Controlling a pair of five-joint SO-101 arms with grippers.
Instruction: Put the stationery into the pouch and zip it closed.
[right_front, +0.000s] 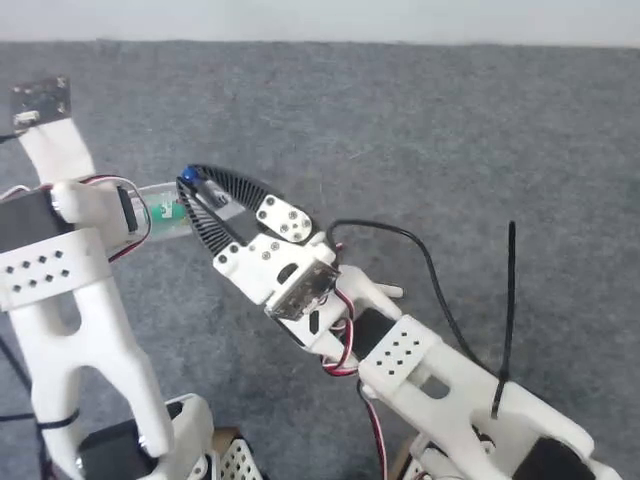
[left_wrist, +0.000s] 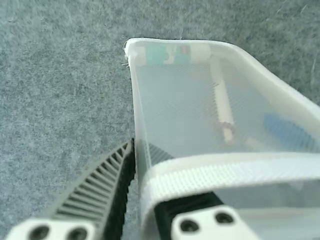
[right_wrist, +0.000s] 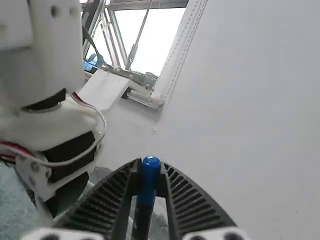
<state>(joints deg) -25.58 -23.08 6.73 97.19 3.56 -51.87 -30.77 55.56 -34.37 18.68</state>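
In the left wrist view a translucent mesh pouch hangs open with its white zip band near the camera. My left gripper is shut on the pouch's edge. Inside lie a white pen, a blue item and a green-labelled item. In the high view the pouch sits at the left arm's tip. My right gripper is right beside the pouch and shut on a blue pen. In the right wrist view the blue pen stands upright between my right gripper's ribbed black fingers.
Grey carpet-like table surface stretches free behind and to the right. A black cable and a black tie run along the right arm. The left arm's white body stands close beside the right gripper.
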